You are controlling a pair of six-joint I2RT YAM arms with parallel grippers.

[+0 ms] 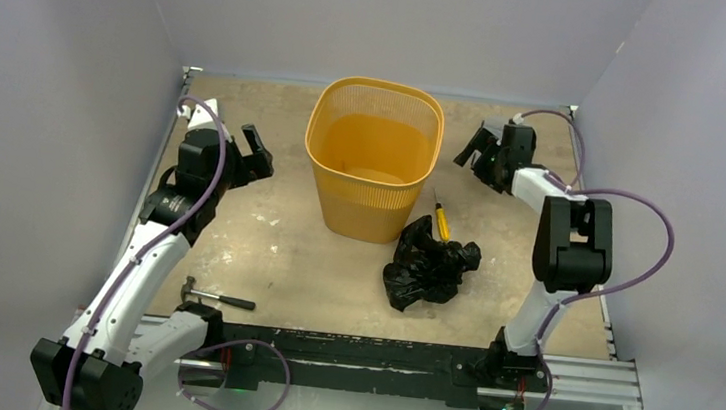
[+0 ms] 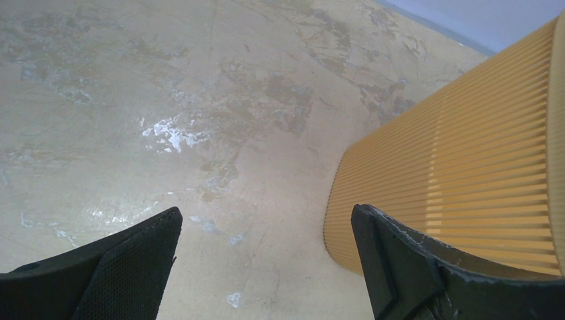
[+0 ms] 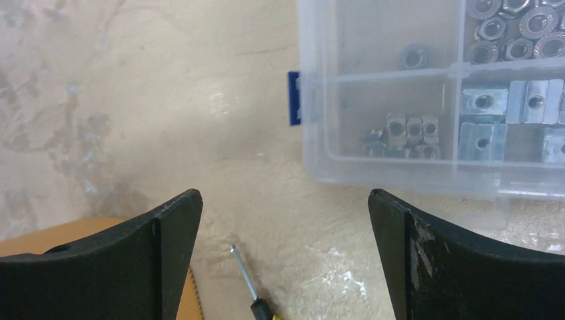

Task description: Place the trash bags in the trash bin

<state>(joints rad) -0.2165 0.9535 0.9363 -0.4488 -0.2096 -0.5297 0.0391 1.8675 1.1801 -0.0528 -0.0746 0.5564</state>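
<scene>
Centrally, an orange-yellow plastic wastebasket with fine mesh walls is standing upright on the mottled beige desk. Its rounded-square rim is facing upward and its sides are tapering to a smaller base. In the left wrist view its ribbed wall is filling the right side.

A thin, glossy black plastic bag is lying outside the wastebasket, on the desk just beside its near right corner. The wrinkled film is bunching into a loose, crumpled heap and catching small highlights along its folds.

A slim yellow-handled screwdriver is resting between wastebasket and bag. Its near end appears to be meeting the bag's far edge, and its metal tip is showing in the right wrist view.

The left fingers are hovering to the left of the wastebasket, spread wide with nothing between them; the wrist view shows only bare desk between the black pads.

The right fingers are hanging to the right of the wastebasket, likewise spread wide and holding nothing. Below them a clear plastic compartment box of metal nuts with a blue latch is sitting on the desk.

A small hammer with a black handle is lying near the desk's near left edge.
</scene>
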